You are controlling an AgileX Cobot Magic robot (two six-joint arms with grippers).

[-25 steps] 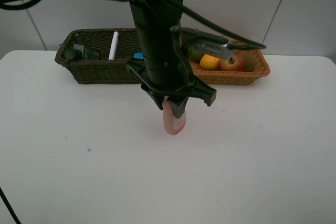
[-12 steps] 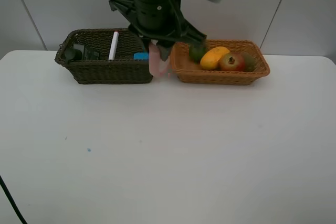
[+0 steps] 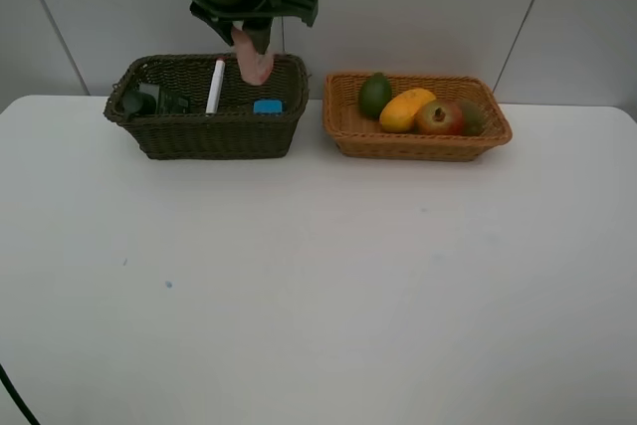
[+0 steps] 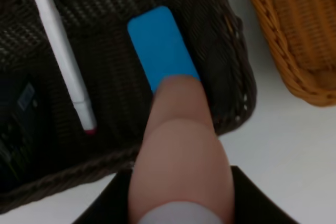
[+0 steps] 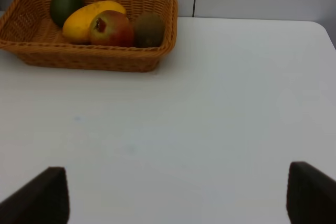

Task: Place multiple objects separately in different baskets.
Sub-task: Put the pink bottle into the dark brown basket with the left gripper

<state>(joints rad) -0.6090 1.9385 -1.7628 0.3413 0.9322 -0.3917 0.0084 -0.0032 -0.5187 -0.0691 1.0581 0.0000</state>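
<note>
- The left claw [image 3: 251, 52] is clamped on a small pink bottle [image 3: 253, 59], which hangs above the right half of the dark woven basket [image 3: 204, 136] at the back of the white bench [image 3: 318, 286].
- The wrist view looks straight down the pink bottle [image 4: 178, 150]. Its tip points over a blue eraser pad [image 4: 161, 45] lying on the basket floor, with a white marker [image 4: 63, 56] to one side.
- A dark pump bottle [image 3: 149, 102] lies at the basket's far left end.
- The orange basket [image 3: 418, 141] beside it holds an avocado [image 3: 375, 95], mango [image 3: 406, 109], pomegranate [image 3: 439, 118] and kiwi [image 3: 471, 118].
- The right claw [image 5: 173, 195] stands with its fingers wide apart and empty, high over bare bench.
- To do this step well, I would lower the bottle inside the rim before letting go. Aim for the bare floor between marker and eraser pad, clear of the near wall, so it does not bounce out.
</note>
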